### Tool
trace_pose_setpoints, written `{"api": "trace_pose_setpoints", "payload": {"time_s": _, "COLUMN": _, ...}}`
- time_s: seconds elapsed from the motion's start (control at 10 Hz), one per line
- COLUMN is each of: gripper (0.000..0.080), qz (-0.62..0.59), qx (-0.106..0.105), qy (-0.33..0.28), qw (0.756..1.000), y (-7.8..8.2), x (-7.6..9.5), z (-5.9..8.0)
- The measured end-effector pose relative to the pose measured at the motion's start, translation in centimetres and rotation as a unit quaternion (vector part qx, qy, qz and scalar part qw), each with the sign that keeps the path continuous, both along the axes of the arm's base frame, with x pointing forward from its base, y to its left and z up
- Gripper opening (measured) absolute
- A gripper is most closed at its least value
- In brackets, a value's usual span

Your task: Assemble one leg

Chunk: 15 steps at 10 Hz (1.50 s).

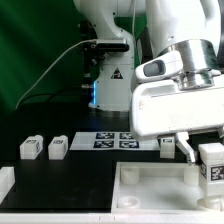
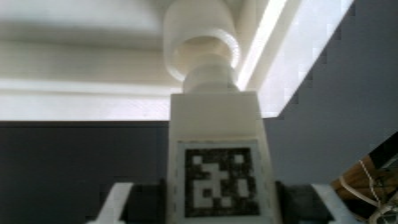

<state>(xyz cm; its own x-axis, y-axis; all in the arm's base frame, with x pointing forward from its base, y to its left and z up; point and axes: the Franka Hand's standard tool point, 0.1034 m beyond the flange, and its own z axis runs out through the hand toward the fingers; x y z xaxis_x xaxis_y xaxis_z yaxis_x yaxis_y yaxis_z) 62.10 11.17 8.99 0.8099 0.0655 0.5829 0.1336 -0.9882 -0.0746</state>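
Jaws: closed on the small white plastic block-like leg with a black-and-white square tag (image 1: 211,163) | Place: 4 o'clock in the exterior view, rounded tip toward the large white raised-rim tray piece (image 1: 150,186) | Risk: I can see round sockets in the tray; I judge an off-centre tip could catch the rim and twist the leg in the grip.
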Motion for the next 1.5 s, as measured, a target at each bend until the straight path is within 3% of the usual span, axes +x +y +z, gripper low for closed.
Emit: {"api": "trace_pose_setpoints", "payload": {"time_s": 1.5, "gripper": 0.0291, "qz": 0.015, "qx": -0.013, "qy": 0.0, "qw": 1.0, "y": -0.38, "x": -0.13, "z": -0.01}}
